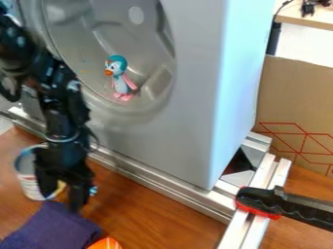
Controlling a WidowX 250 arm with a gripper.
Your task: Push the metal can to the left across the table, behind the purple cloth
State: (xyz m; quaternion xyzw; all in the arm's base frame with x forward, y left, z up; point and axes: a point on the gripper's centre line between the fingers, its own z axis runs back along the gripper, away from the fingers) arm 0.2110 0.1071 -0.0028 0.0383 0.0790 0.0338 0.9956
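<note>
- One can point(28, 181): stands at lower left of the frame, mouth upward, long axis near vertical.
- Black gripper point(62, 195): hangs just beside, fingers well apart.
- Purple cloth point(52, 229): lies at bottom left.

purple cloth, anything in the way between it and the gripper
Nothing visible stands between the gripper and the purple cloth just below it. The can is beside and partly behind the gripper, and the orange thing lies by the cloth's right edge in the picture.

The cloth point(52, 229) is purple, the penguin point(120, 82) teal and pink, the cardboard point(296, 95) red-patterned
</note>
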